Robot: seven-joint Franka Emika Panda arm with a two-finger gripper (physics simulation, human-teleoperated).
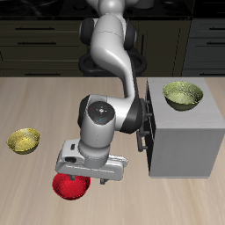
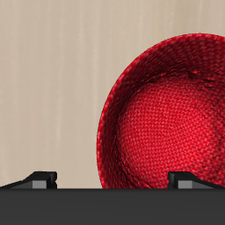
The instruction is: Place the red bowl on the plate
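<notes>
The red bowl [image 1: 70, 186] sits upright on the tabletop [image 1: 35, 105] in the lower left of the exterior frame, close to the front edge. Its opening faces up; being round, it has no long axis. The wrist view shows its textured inside [image 2: 167, 123] and glossy rim from directly above.

The gripper [image 1: 88, 174] hangs just over the bowl, partly covering its rim. In the wrist view the two fingertips [image 2: 42, 178] show well apart, one over bare tabletop outside the rim, the other over the bowl's interior. The gripper is spread wide and holds nothing.

A yellow-green bowl [image 1: 25, 140] rests on the tabletop at the left edge of the exterior frame, apart from the red bowl. A grey box [image 1: 185, 141] stands at the right of that frame, just beside the arm's wrist, with a second yellow-green bowl [image 1: 183, 94] on its top.

The arm [image 1: 110, 53] descends from the upper centre, elbow bent, wrist pointing down. No plate is visible in either view.
</notes>
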